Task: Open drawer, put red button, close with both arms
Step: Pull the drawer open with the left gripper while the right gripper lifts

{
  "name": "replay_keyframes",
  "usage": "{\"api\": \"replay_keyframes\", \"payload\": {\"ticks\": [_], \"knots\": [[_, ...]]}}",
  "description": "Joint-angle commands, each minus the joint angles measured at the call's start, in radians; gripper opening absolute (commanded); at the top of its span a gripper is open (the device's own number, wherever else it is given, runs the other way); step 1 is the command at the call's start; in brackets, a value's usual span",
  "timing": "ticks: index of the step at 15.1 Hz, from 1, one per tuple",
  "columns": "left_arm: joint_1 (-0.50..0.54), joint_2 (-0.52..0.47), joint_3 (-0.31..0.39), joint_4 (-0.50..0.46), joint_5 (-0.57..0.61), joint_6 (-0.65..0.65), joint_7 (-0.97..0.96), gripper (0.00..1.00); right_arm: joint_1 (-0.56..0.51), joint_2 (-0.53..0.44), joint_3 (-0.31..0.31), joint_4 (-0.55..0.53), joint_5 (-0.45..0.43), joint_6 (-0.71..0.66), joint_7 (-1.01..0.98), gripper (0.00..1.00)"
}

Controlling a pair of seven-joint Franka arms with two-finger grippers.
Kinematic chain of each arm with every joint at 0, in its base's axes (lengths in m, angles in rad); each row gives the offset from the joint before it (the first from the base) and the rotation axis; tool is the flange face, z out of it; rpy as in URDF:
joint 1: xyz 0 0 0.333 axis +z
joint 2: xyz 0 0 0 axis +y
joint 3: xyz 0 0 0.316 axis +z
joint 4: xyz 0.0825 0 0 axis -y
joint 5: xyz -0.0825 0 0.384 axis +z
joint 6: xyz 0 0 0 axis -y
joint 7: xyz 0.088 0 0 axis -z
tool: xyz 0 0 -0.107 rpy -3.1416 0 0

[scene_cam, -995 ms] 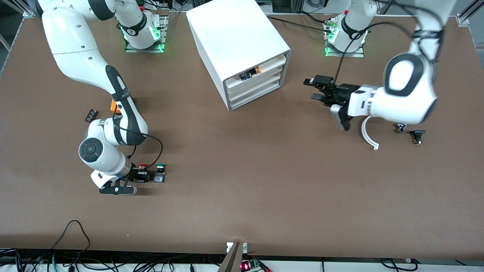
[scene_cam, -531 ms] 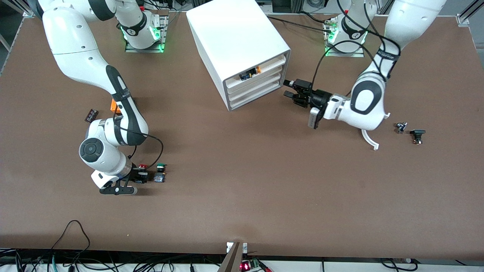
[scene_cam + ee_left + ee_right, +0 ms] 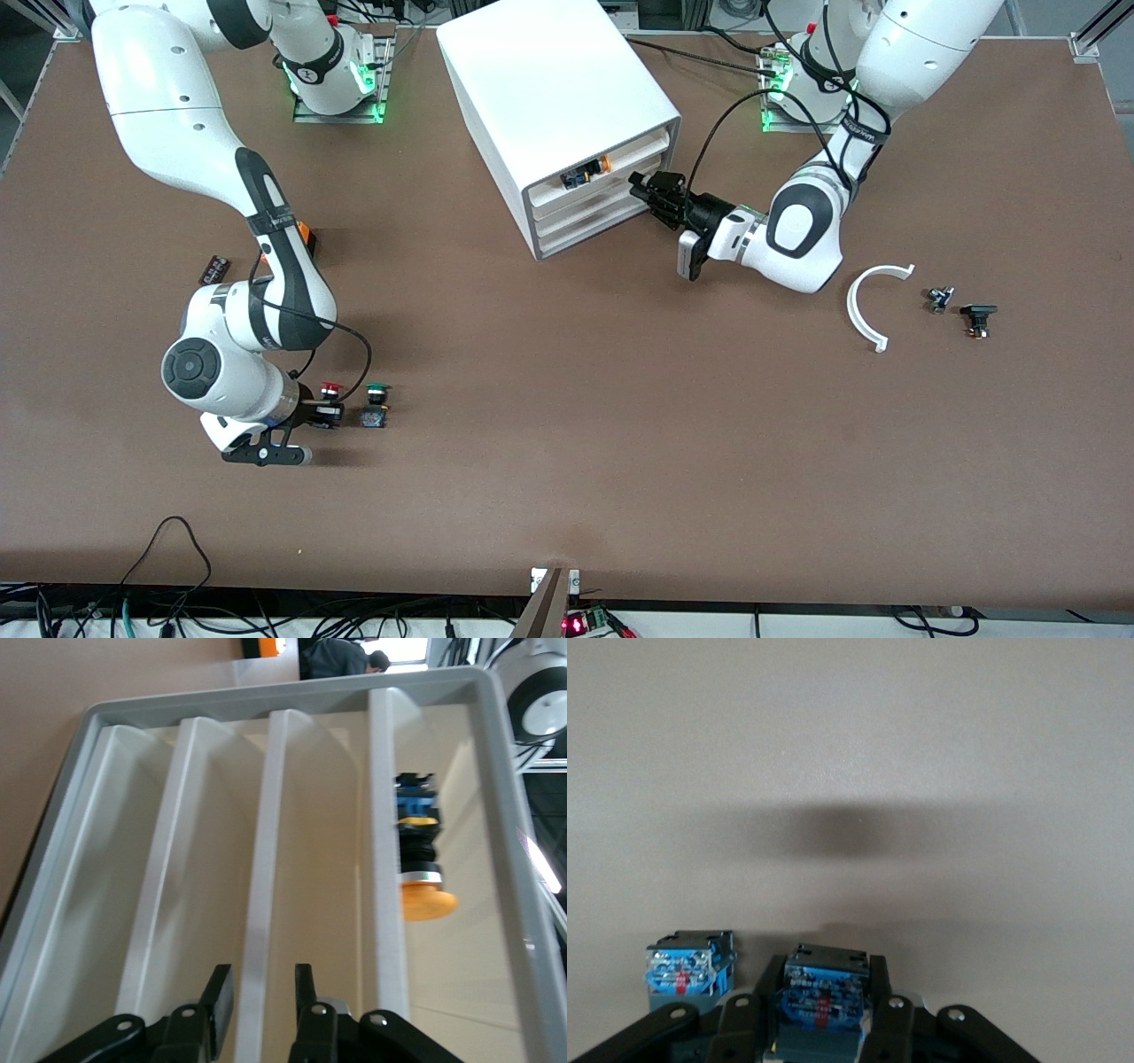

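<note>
The white cabinet (image 3: 549, 80) stands at the table's middle back. My left gripper (image 3: 640, 186) is at its front, open, its fingers on either side of the front lip of the drawer (image 3: 602, 190), the second tier; the left wrist view shows the gripper (image 3: 259, 979) and this lip (image 3: 266, 859). My right gripper (image 3: 312, 415) is low at the table, shut on the red button (image 3: 330, 389); in the right wrist view the gripper (image 3: 824, 992) clamps its blue-grey base (image 3: 826, 988). The green-capped switch (image 3: 377, 390) stands beside it, and shows there too (image 3: 687, 970).
An orange-capped switch (image 3: 589, 170) lies in the top tier (image 3: 421, 895). An orange block (image 3: 304, 232) and a small dark part (image 3: 213, 268) lie by the right arm. A white curved piece (image 3: 864, 306) and two small dark parts (image 3: 939, 299) (image 3: 977, 317) lie toward the left arm's end.
My left arm swung in from over the table to the cabinet's front, uncovering the white curved piece. My right arm shifted slightly toward its own end of the table, the red button in its grip.
</note>
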Motion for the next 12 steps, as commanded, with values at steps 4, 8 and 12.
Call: {"api": "replay_keyframes", "payload": {"ticks": [4, 8, 12], "knots": [[-0.021, -0.021, 0.003, -0.071, -0.029, 0.030, 0.072, 0.36, -0.001, 0.004, 0.007, 0.148, 0.014, -0.288, 0.272, 0.00], [-0.021, -0.022, -0.003, -0.090, -0.030, 0.028, 0.086, 0.34, 0.034, -0.001, 0.010, 0.210, 0.016, -0.390, 0.503, 0.00], [-0.021, -0.018, -0.034, -0.088, -0.041, 0.028, 0.095, 0.21, 0.078, -0.007, 0.035, 0.213, 0.016, -0.396, 0.738, 0.00]]}}
